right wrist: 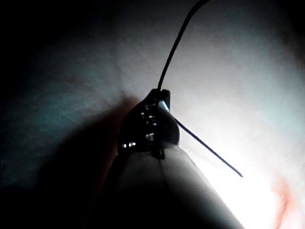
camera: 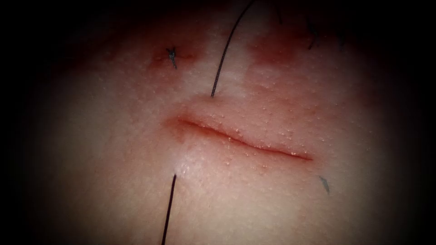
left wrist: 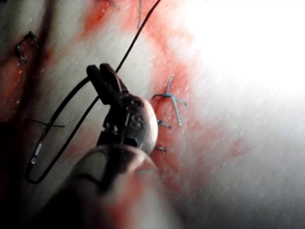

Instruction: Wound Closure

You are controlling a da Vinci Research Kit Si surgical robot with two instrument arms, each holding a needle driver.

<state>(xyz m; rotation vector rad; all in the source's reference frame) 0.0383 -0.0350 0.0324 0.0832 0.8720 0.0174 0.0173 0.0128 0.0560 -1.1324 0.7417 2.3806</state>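
Thread through the tissue, across the cut.
Left tool grips the needle, its jaws closed near one end of its curve, clear of tissue. Thread enters upper centre, exits lower centre. Right tool is clamped on thread, probably for tension.

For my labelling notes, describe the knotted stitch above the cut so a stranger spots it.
Left tool and right tool each hold thread; the needle I cannot place. On the tissue, find the cut; above its left end, in red fluid, sits the knotted stitch, short, bluish, frayed, unlike the long dark thread beside it.
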